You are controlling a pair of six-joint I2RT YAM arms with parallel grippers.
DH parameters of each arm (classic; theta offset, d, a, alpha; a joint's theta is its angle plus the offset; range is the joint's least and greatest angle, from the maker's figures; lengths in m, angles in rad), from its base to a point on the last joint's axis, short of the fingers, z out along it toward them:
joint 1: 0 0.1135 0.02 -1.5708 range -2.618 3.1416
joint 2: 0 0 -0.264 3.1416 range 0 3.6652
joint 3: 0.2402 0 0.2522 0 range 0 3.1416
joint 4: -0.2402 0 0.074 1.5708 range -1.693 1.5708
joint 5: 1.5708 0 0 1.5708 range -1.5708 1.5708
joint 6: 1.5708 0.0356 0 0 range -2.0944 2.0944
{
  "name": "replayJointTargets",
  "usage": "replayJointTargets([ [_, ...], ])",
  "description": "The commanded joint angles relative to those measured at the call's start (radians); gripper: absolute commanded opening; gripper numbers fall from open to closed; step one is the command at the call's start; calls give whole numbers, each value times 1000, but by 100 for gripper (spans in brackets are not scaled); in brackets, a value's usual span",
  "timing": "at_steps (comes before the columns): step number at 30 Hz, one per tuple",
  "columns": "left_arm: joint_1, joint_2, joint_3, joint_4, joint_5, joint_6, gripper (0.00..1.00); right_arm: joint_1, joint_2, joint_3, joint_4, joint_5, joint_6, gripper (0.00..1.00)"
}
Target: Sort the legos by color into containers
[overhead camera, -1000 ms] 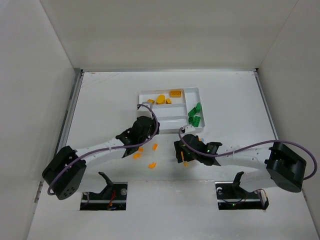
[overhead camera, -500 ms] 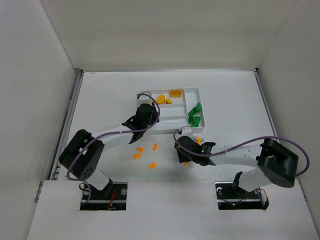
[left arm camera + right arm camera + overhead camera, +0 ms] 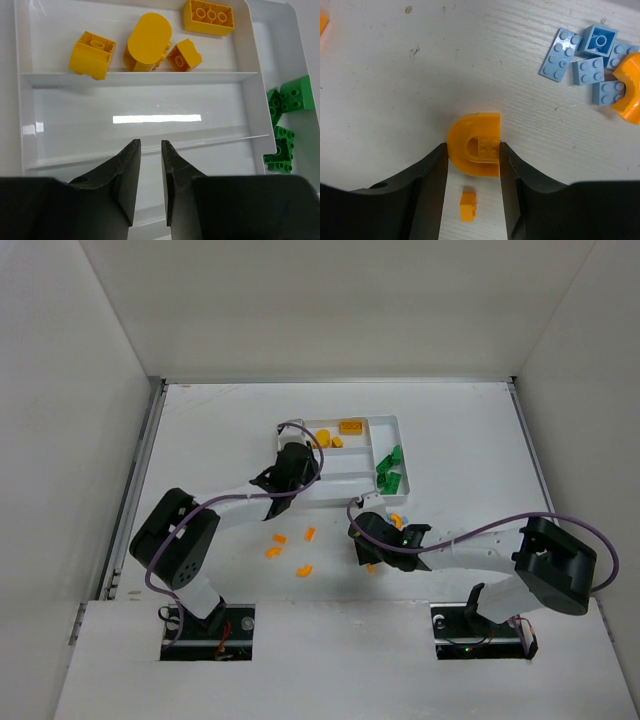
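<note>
The containers are sections of one white tray point(image 3: 370, 423) point(image 3: 140, 79). Its far section holds yellow legos point(image 3: 350, 427) point(image 3: 150, 45). Green legos point(image 3: 390, 470) point(image 3: 287, 100) lie in the crosswise end section. My left gripper point(image 3: 297, 468) point(image 3: 151, 145) hovers over the bare middle section, slightly open, with nothing between its fingers. My right gripper point(image 3: 370, 558) point(image 3: 472, 145) is down on the table. Both of its fingers press the sides of an orange arch lego point(image 3: 457, 150). A tiny orange piece point(image 3: 468, 205) lies loose between the fingers behind the arch.
Several small orange legos point(image 3: 280, 538) lie loose on the table between the two arms. Light-blue pieces point(image 3: 585, 60) and another orange arch point(image 3: 630, 85) sit just beyond the right gripper, near the tray's corner. White walls stand on three sides.
My left gripper has moved farther in over the tray. My right gripper's fingers have closed in on the orange arch.
</note>
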Motion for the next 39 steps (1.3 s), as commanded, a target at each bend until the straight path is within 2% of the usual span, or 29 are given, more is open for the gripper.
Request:
replayJointTargets([
  [1,5,-32,20,35,3,6,20,12,-32,20,51,-7,2,33],
  [6,-18,-88,-42,28,4,-2,25,-5,-76,45,58,-15,-13,32],
  [12,-63,-282,-239,5,6,-40,35,-74,-89,121,92,-29,-71,32],
  [16,-122,-414,-356,-28,4,-59,41,-169,-12,212,176,-78,-122,32],
  [19,-179,-460,-389,-75,3,-60,46,-234,83,317,199,-93,-129,31],
  [23,-248,-435,-405,-88,-31,-48,51,-306,224,448,247,-107,-143,32],
  [28,-291,-343,-386,-85,-46,-48,52,-366,388,586,249,-92,-156,32],
  [39,-302,-305,-396,-72,-100,-53,51,-406,461,638,230,-58,-180,35],
])
